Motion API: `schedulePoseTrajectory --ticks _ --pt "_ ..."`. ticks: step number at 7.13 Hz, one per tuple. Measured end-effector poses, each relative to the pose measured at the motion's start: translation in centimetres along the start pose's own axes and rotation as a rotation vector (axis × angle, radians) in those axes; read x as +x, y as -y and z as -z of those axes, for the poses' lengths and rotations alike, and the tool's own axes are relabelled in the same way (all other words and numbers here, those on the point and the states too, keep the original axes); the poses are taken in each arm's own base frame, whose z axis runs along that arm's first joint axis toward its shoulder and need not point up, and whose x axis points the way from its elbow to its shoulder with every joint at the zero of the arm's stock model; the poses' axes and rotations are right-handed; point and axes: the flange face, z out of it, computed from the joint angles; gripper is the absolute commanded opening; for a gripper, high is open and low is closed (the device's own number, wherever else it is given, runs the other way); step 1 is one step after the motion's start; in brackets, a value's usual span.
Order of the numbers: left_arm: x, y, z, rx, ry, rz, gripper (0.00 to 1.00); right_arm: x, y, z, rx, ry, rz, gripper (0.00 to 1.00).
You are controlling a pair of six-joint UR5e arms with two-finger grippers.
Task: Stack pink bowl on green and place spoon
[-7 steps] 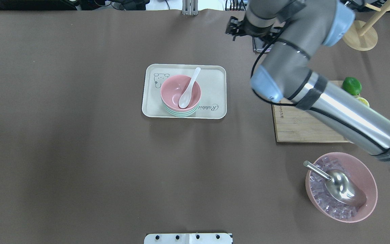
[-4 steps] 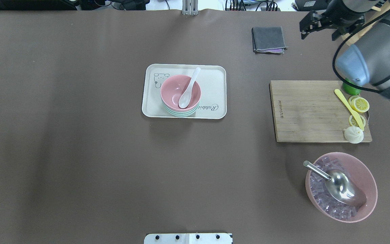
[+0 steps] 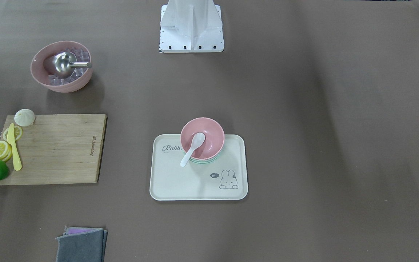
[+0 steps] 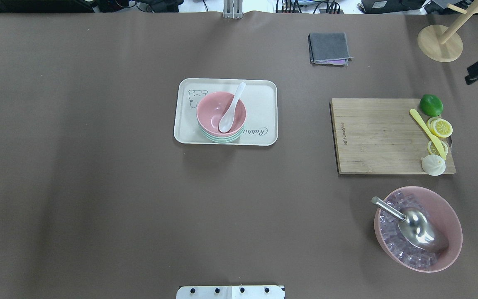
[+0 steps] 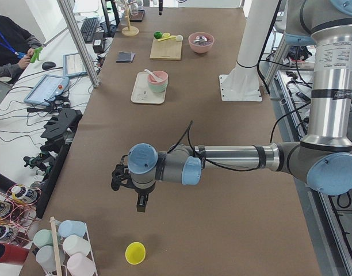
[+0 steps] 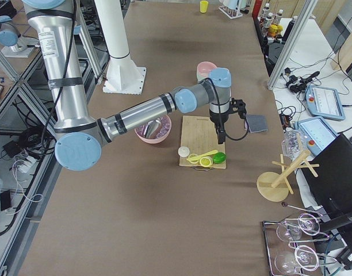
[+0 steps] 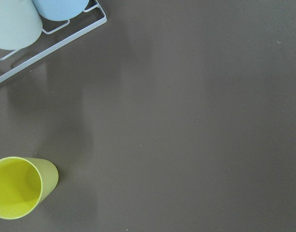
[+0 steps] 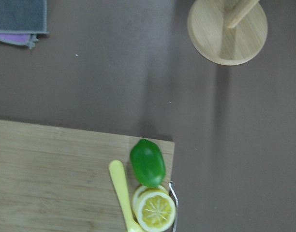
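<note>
Mid-frame in the overhead view, the pink bowl (image 4: 216, 109) sits nested in the green bowl (image 4: 221, 140) on the tray (image 4: 264, 99), with the spoon (image 4: 231, 109) lying in it. The left claw (image 5: 140, 204) hangs above the bench (image 5: 107, 144), and the right claw (image 6: 222, 138) hangs by the board (image 6: 199, 135). I cannot tell whether either is apart or together.

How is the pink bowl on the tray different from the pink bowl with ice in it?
The pink bowl on the tray looks smaller than the ice bowl. It sits stacked on a green bowl; the ice bowl stands directly on the table. It holds a white spoon; the ice bowl holds ice cubes and a metal scoop. Both are pink and upright.
</note>
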Motion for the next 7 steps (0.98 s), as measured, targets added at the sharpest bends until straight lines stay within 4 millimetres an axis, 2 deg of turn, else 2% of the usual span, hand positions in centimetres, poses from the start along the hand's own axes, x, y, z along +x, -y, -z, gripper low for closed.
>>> schedulePoseTrajectory --ticks 2,3,4,5,6,7 --pt "1.2 -1.0 0.6 0.009 -0.003 -0.015 0.98 9.5 -6.9 -0.4 -0.050 -0.001 0.057 1.00" --pt "1.2 -1.3 0.6 0.007 -0.005 -0.009 0.98 12.9 -10.5 -1.0 -0.076 -0.003 0.050 1.00" --pt "1.0 -1.9 0.3 0.004 -0.008 -0.009 0.98 15.2 -13.7 -1.8 -0.105 -0.005 0.027 1.00" --pt "0.6 -2.7 -0.1 0.000 -0.011 -0.012 0.98 16.6 -15.7 -2.7 -0.134 -0.007 0.001 1.00" --pt "0.0 -3.2 -0.6 -0.008 -0.009 -0.007 0.98 17.5 -16.9 -3.6 -0.157 -0.008 -0.021 1.00" --pt "-0.5 -3.6 -0.9 -0.013 -0.004 -0.004 0.98 17.9 -17.3 -4.0 -0.167 -0.009 -0.030 1.00"
